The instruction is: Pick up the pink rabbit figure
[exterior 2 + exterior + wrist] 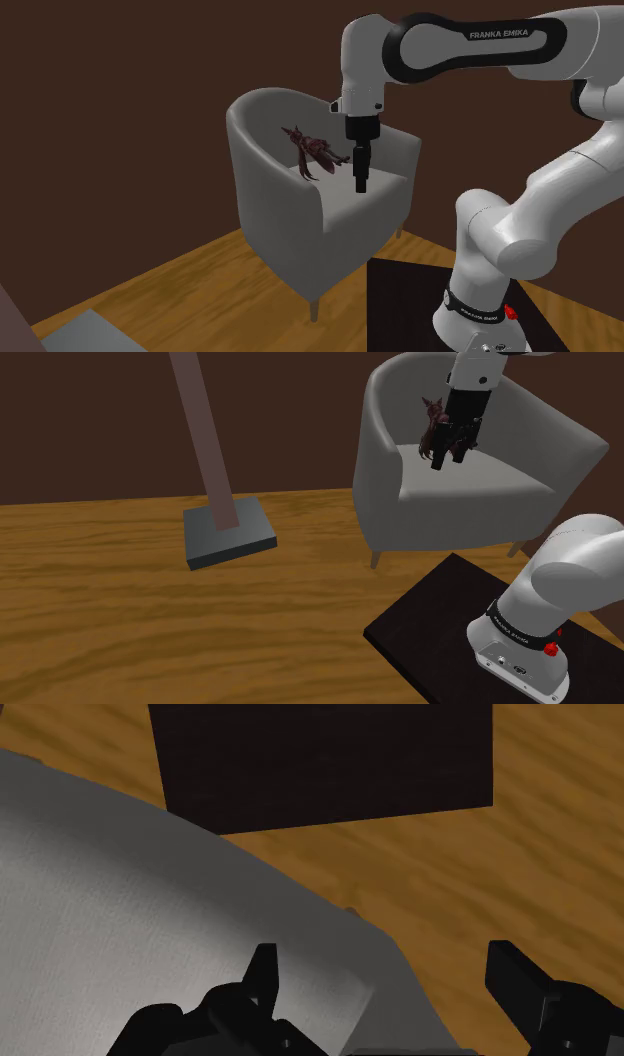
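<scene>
Gripper (450,457) hangs with fingers spread wide, empty, just beside the dark maroon rabbit figure (431,424) on the grey armchair (380,467).

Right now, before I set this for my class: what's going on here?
A white Franka arm is reaching over a grey armchair that stands on a wooden floor. A dark maroon rabbit figure rests on the chair's seat. The gripper hangs close beside it, above the seat. Its fingers stand apart with nothing between them, so the figure is not yet picked up.
</scene>
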You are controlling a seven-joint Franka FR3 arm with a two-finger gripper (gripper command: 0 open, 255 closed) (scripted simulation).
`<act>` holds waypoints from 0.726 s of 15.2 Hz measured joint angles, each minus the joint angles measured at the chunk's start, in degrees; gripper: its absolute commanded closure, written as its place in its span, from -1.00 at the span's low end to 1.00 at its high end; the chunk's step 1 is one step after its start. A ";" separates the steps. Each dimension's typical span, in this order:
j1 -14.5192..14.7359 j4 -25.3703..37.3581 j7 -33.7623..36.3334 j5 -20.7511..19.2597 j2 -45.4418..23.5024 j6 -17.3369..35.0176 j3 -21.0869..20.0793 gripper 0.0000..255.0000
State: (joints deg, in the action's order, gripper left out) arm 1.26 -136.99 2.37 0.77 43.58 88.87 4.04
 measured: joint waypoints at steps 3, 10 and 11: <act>-0.71 0.04 -0.69 -0.63 -0.52 1.83 1.19 -1.00; -4.12 2.11 -4.95 -3.03 -4.48 11.45 8.39 -1.00; -4.50 2.42 -5.67 -3.18 -5.43 13.22 9.55 -1.00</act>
State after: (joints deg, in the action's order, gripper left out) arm -3.25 -134.57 -3.30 -2.42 38.15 102.09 13.59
